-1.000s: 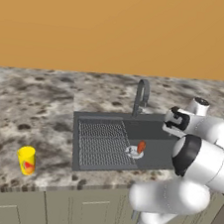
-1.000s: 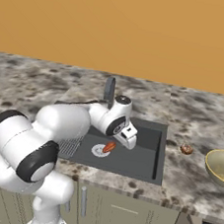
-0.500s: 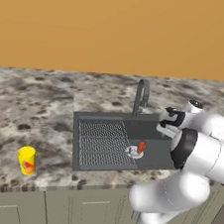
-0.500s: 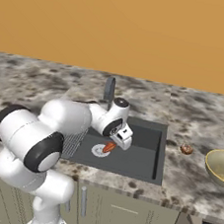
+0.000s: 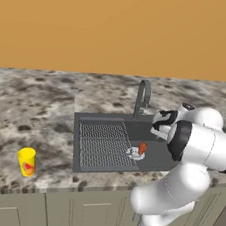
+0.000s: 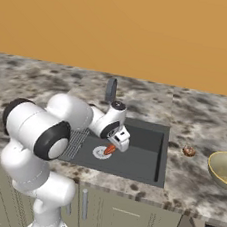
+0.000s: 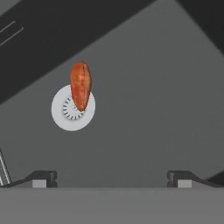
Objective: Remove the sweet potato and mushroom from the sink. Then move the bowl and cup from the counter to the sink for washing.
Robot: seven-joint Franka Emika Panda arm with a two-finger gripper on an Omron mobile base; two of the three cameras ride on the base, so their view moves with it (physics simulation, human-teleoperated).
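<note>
Over sink (image 5: 152, 158) drain, sweet potato (image 7: 80, 85), hand (image 7: 112, 177) open.

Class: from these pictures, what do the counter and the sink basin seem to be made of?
Counter: probably polished granite or similar stone, judging by its mottled grey-brown speckling. Sink: looks like matte dark grey composite or coated metal, uniform and dull; its round drain looks like pale metal.

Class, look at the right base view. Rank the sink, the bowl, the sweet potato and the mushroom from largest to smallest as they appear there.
1. sink
2. bowl, though the picture's edge cuts it off
3. sweet potato
4. mushroom

The last two look close in size, so that order is unsure.
</note>
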